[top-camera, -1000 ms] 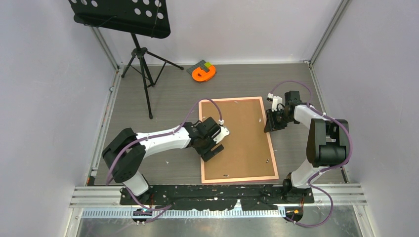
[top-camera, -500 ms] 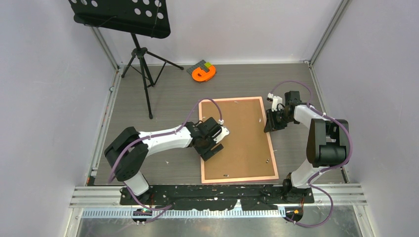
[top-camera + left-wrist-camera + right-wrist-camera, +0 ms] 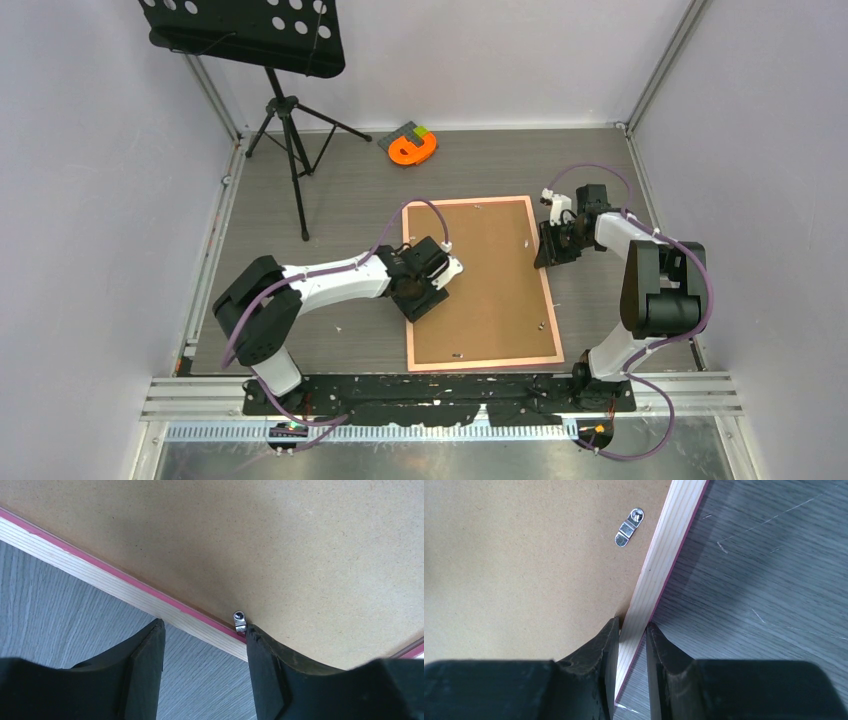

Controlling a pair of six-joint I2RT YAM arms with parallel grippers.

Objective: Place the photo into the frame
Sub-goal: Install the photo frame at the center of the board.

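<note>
The frame (image 3: pixel 470 201) lies flat on the table, back side up, with a plain brown backing board (image 3: pixel 490 290) filling it. The photo is not in view. My left gripper (image 3: pixel 425 300) is open and empty at the frame's left edge. In the left wrist view the left gripper (image 3: pixel 205 627) straddles the pale wood rail (image 3: pixel 100 565), and its right finger (image 3: pixel 270 665) is beside a small metal clip (image 3: pixel 240 621). My right gripper (image 3: pixel 545 258) is shut on the frame's right rail. In the right wrist view the right gripper (image 3: pixel 632 622) pinches that rail (image 3: pixel 669 545). Another clip (image 3: pixel 629 527) lies on the board.
A black music stand (image 3: pixel 290 130) stands at the back left. A small orange tape-like object (image 3: pixel 412 148) lies near the back wall. Metal rails and walls border the table on both sides.
My left gripper has shifted a little left and back, toward the frame's left rail. The right arm and the frame have not moved.
</note>
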